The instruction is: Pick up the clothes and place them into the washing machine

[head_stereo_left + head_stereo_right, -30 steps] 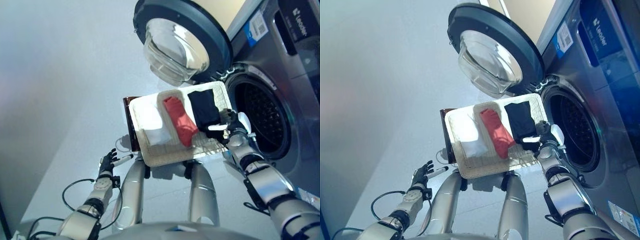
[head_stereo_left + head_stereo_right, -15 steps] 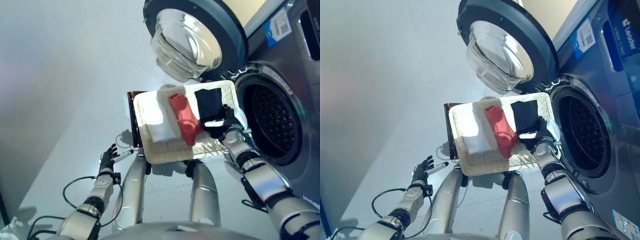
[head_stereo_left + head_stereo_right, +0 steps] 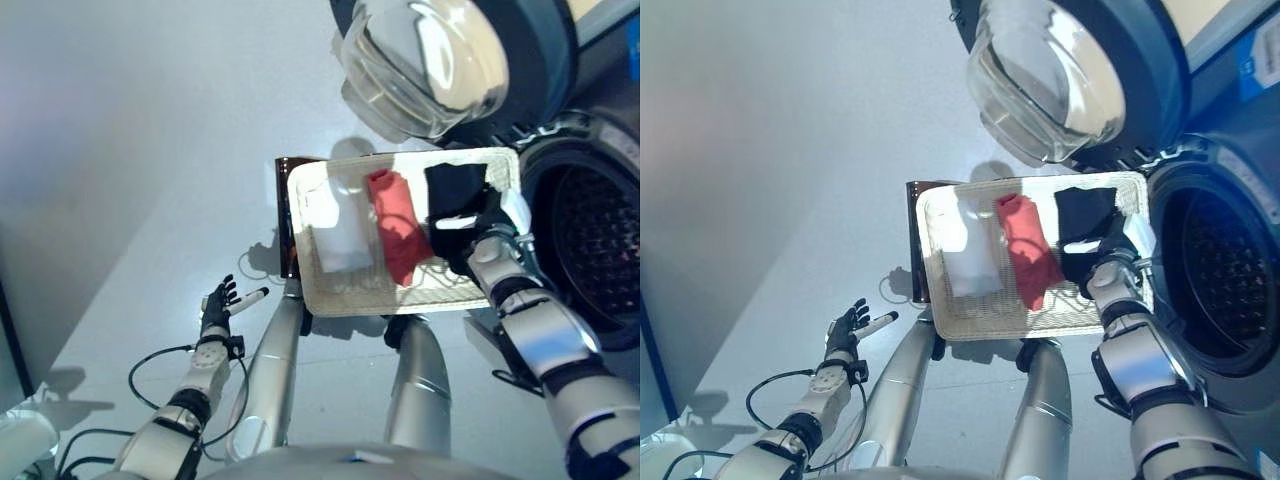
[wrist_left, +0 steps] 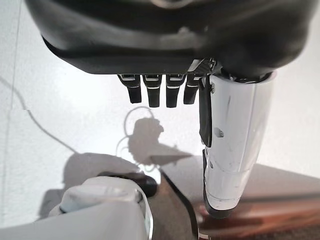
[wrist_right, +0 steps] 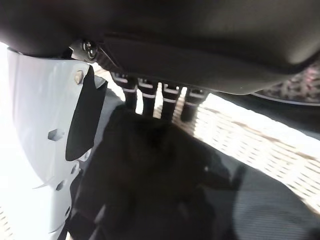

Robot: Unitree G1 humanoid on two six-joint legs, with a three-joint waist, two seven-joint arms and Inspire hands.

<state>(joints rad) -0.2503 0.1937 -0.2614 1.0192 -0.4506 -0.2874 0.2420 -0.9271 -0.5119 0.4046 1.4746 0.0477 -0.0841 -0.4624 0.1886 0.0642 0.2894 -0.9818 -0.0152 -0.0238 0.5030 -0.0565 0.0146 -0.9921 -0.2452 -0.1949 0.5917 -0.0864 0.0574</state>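
A white woven basket point(image 3: 400, 300) holds three folded clothes: a white one point(image 3: 340, 235), a red one point(image 3: 397, 225) and a black one point(image 3: 452, 190) nearest the washing machine. My right hand point(image 3: 480, 235) lies on the black cloth point(image 5: 160, 170), fingers reaching down onto it and the white-covered thumb point(image 5: 45, 125) straight beside it. The washer's drum opening point(image 3: 590, 250) gapes just right of the basket. My left hand point(image 3: 215, 305) hangs low at the left, open and holding nothing, over bare floor.
The washer's round glass door point(image 3: 430, 60) stands swung open above the basket. A dark brown stand edge point(image 3: 283, 220) shows at the basket's left side. Pale floor stretches to the left.
The whole picture has shifted, so the camera moved. My right hand stays on the black cloth, and the left hand hangs as before.
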